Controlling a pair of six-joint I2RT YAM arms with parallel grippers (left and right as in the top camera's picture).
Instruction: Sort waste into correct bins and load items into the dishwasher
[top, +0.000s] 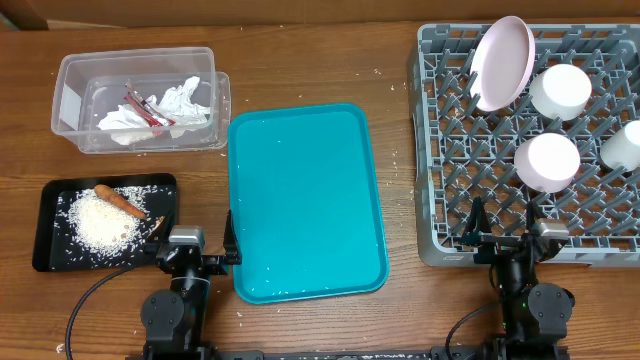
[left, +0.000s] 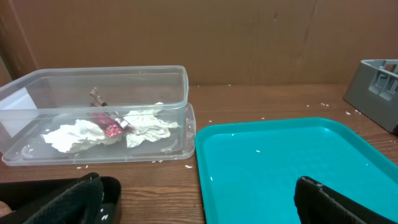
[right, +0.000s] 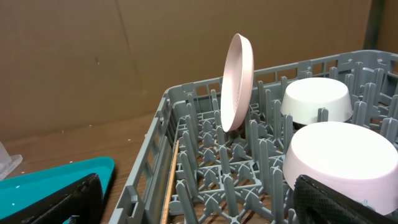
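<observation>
overhead shows the waste sorted. a crumpled white napkin (top: 185, 100) and a red wrapper (top: 148, 110) lie in the clear tub (top: 70, 80) near the table's far left corner. white rice (top: 98, 222), an orange carrot (top: 120, 202) and a small brown lump (top: 158, 223) lie in the black tray (top: 45, 230) by the near left edge. the grey dish rack (top: 440, 150) fills the right end of the table. a pink plate (top: 503, 62) leans on edge in its far rows and three white cups (top: 561, 90) sit toward its right side.

only the right wrist view shows a thin wooden chopstick (right: 169, 180) lying inside the rack along its left wall; overhead does not pick it out. the left wrist view shows napkin and wrapper through the tub's side wall.

the teal tray (top: 305, 200) lies between bins and rack with a few stray grains on it and strips of open table on both sides.

the left gripper (top: 193, 245) hangs at the near edge between the black tray and the teal tray. its fingers (left: 62, 199) are spread wide and hold nothing, and the tub is well beyond them. the right gripper (top: 512, 240) hangs over the rack's near wall, fingers (right: 339, 202) spread and empty, with the nearest cup just ahead of one finger.
</observation>
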